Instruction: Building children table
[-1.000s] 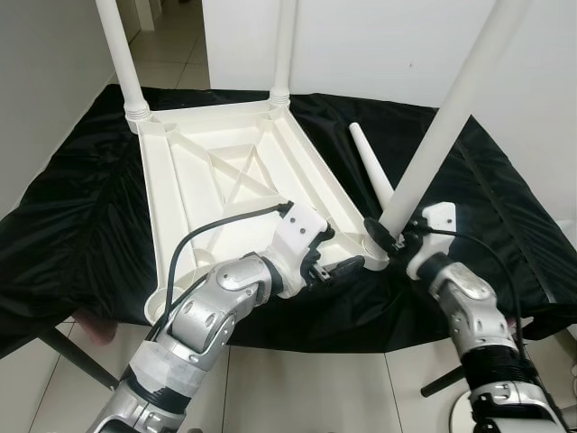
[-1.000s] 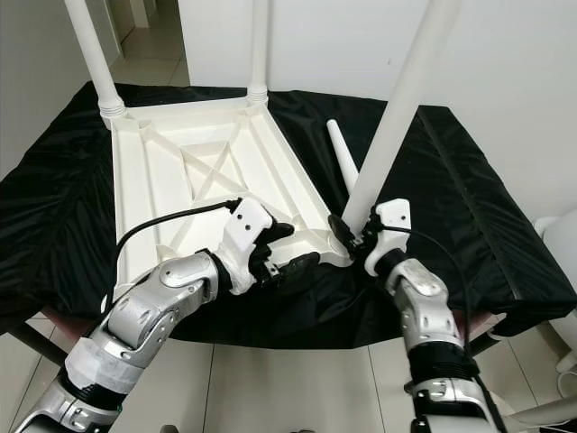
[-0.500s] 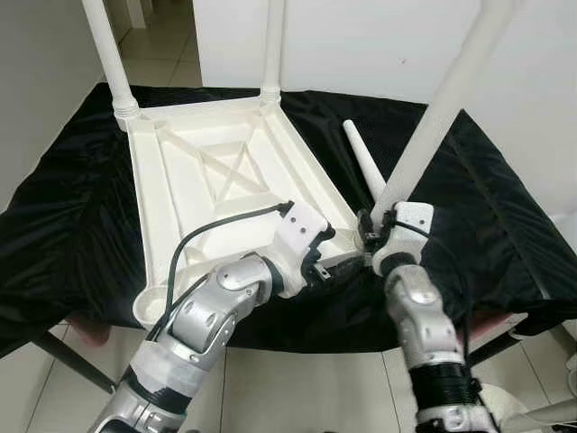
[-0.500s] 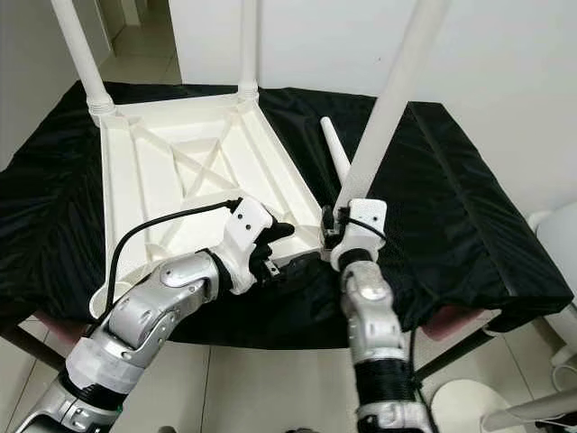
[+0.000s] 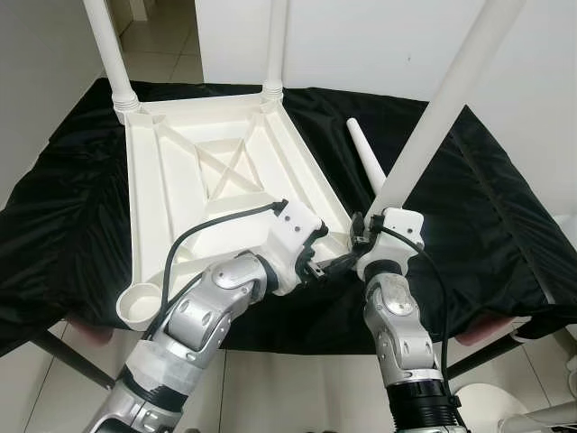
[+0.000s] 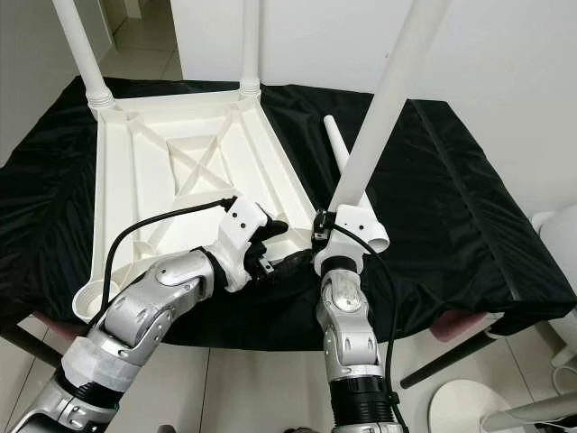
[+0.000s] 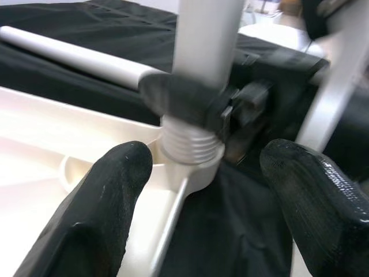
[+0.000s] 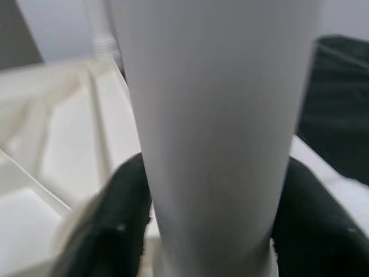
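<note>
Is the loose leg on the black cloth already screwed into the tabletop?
No, the loose leg lies flat on the cloth, beside the tabletop.

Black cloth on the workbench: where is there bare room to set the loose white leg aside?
Bare black cloth lies open on the robot's right, beyond the loose white tapered leg. A narrower strip lies left of the upturned white plastic tabletop. The near right corner is crowded: right gripper clamps the leg being fitted, left gripper beside it.
</note>
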